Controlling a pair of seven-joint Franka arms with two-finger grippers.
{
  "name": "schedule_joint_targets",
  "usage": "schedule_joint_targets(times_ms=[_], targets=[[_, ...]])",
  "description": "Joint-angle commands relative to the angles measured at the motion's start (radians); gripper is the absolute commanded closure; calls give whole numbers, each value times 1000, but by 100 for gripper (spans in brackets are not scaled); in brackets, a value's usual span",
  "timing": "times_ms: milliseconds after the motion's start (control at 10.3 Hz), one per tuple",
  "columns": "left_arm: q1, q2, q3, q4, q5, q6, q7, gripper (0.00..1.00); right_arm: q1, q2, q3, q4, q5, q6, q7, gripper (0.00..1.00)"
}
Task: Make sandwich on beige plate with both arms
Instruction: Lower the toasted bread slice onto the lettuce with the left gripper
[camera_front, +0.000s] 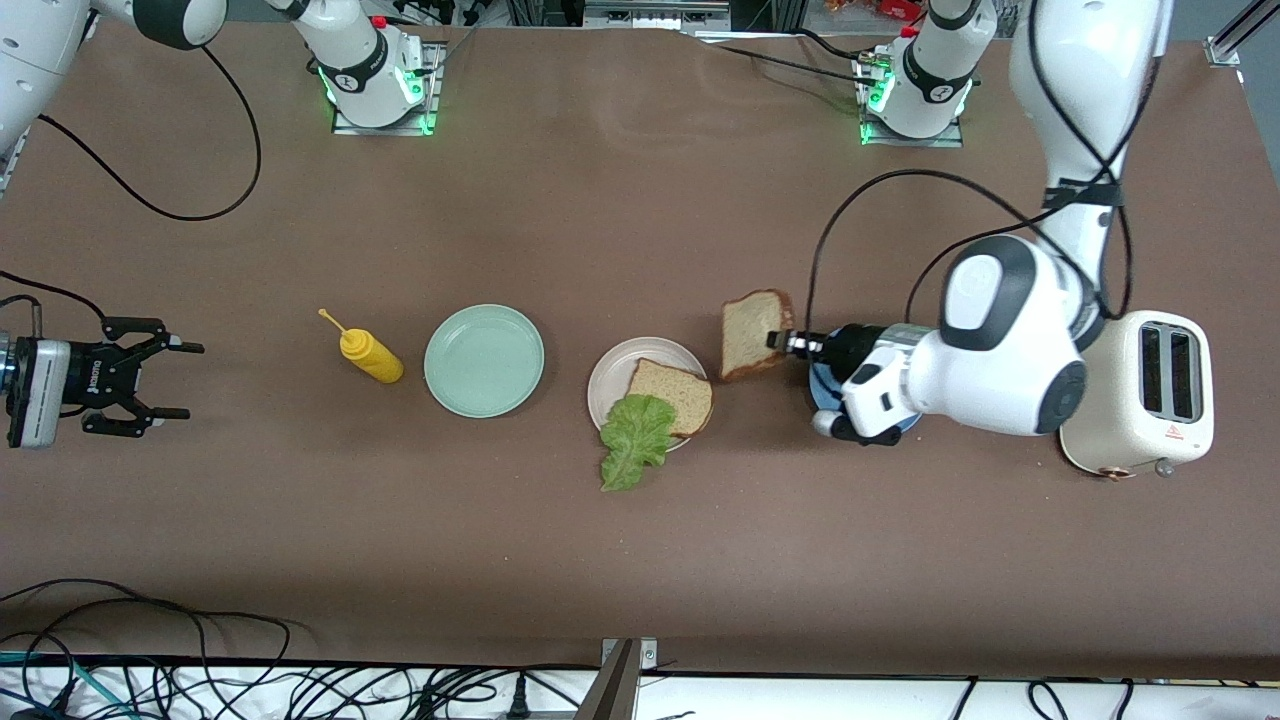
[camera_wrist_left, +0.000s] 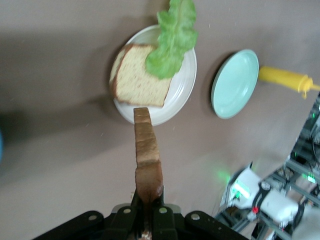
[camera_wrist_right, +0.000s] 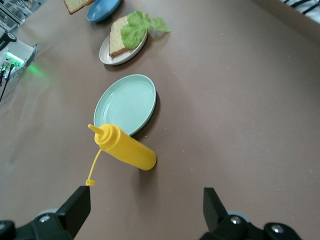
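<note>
While the left gripper (camera_front: 790, 343) carries the top slice (camera_front: 754, 335) on edge, held by one crust, the front view puts that slice in the air between the blue plate (camera_front: 822, 392) and the beige plate (camera_front: 610, 372). On the beige plate lies the bottom slice (camera_front: 680, 392), and the lettuce (camera_front: 634, 440) sits partly on that slice, with much of the leaf hanging over the rim onto the table nearer the camera. The mint plate (camera_front: 484, 360) and the mustard bottle (camera_front: 368, 354) lie toward the right arm's end, and the toaster (camera_front: 1140, 392) toward the left arm's end. The right gripper (camera_front: 150, 380) waits near the table's edge, jaws spread, nothing in them.

Left wrist view: fingers (camera_wrist_left: 131, 220) clamped on the crust of the top slice (camera_wrist_left: 146, 150); the slice points toward the beige plate (camera_wrist_left: 183, 85) and its free end is short of the bottom slice (camera_wrist_left: 140, 80). The lettuce (camera_wrist_left: 173, 37) covers only one corner of the bread.

Right wrist view: open fingers (camera_wrist_right: 75, 210) over bare table just by the mustard bottle (camera_wrist_right: 127, 147); the beige plate (camera_wrist_right: 107, 52) shows well apart.

Judgement: the step is placing the top slice. To do it well, I would carry it on until it is centred over the bottom slice, tip it flat so the faces meet squarely, lower until it rests, then let go. The overhanging leaf is a risk: a slice dropped from a height or off-centre could push it further off the plate.
</note>
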Motion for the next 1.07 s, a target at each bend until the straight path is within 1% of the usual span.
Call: schedule_joint_targets(times_ms=[0, 97, 195, 292, 390, 487, 682, 779, 974], targets=[[-45, 59, 12, 51, -116, 93, -83, 100, 34, -14, -13, 27, -60, -15, 87, 0], [-49, 78, 12, 51, -203, 125, -85, 100, 45, -20, -13, 38, -87, -17, 128, 0], [-63, 90, 12, 51, -248, 150, -83, 100, 50, -25, -11, 47, -92, -17, 160, 0], [-80, 99, 12, 51, -253, 191, -85, 100, 77, -46, -5, 47, -101, -14, 209, 0], [-98, 116, 12, 51, -255, 255, -85, 100, 94, -81, 3, 47, -176, -6, 290, 0], [-124, 133, 12, 51, -263, 314, -94, 100, 112, -118, 28, 47, -254, -4, 381, 0], [-144, 153, 12, 51, -330, 356, -99, 100, 132, -122, 27, 92, -268, -4, 464, 0], [-147, 159, 12, 51, -333, 356, -99, 100, 129, -117, 30, 111, -265, -7, 463, 0], [-149, 170, 12, 51, -333, 356, -97, 100, 135, -119, 30, 113, -270, -6, 467, 0]])
